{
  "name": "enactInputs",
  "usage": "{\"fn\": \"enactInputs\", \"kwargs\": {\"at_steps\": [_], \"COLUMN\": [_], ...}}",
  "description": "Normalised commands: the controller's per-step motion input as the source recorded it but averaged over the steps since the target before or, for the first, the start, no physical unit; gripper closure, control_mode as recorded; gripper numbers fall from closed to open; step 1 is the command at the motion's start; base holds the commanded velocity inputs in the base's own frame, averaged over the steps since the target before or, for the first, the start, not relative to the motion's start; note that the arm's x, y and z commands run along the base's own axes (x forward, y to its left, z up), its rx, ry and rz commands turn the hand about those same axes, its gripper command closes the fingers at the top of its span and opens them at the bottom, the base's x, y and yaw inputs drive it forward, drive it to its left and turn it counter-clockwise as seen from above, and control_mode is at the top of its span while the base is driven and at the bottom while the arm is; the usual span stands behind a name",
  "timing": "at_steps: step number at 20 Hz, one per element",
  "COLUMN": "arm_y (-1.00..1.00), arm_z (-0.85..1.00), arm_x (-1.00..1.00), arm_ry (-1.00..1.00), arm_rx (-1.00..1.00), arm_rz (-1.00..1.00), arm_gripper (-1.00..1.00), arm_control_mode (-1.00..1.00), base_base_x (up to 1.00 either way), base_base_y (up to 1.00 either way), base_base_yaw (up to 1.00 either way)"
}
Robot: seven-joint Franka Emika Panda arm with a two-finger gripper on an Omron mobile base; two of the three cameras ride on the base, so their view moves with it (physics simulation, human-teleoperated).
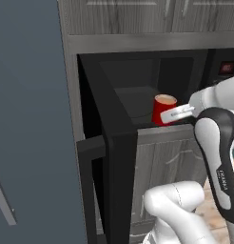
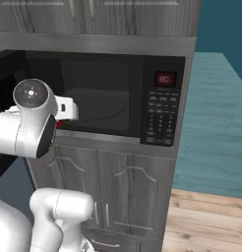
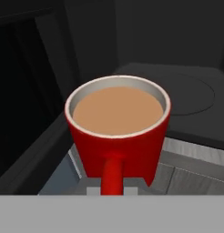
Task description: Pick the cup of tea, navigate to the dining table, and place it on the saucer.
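Note:
The cup of tea point(image 3: 118, 132) is a small red mug holding light brown liquid, its handle point(image 3: 113, 175) pointing toward the hand camera. My gripper point(image 3: 113, 188) is shut on that handle, with a grey fingertip on each side of it. From the left base view the cup of tea point(image 1: 163, 108) hangs at the front lip of the open microwave, with my gripper point(image 1: 178, 113) reaching in from the right. In the right base view my arm hides most of it; only a red sliver of the cup of tea point(image 2: 59, 124) shows. The dining table and the saucer are out of view.
The microwave door point(image 1: 112, 162) stands swung open to the left of the arm. The dark microwave cavity point(image 2: 101, 101) holds a round turntable point(image 3: 189, 91). A keypad panel point(image 2: 161, 115) is on its right. Grey cabinets sit above and below, and a wooden floor point(image 2: 211, 221) lies to the right.

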Motion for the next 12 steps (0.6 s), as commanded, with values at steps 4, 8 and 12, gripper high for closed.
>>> {"fn": "enactInputs", "kwargs": {"at_steps": [4, 8, 12], "arm_y": [0.00, 0.00, 0.00], "arm_z": [0.02, 0.00, 0.00], "arm_x": [-0.45, 0.00, 0.00], "arm_ry": [-0.02, 0.00, 0.00], "arm_rx": [-0.03, 0.00, 0.00], "arm_rz": [0.03, 0.00, 0.00], "arm_gripper": [1.00, 1.00, 1.00], "arm_control_mode": [-1.00, -1.00, -1.00], "base_base_x": [0.00, 0.00, 0.00], "base_base_y": [0.00, 0.00, 0.00], "base_base_yaw": [0.00, 0.00, 0.00]}}
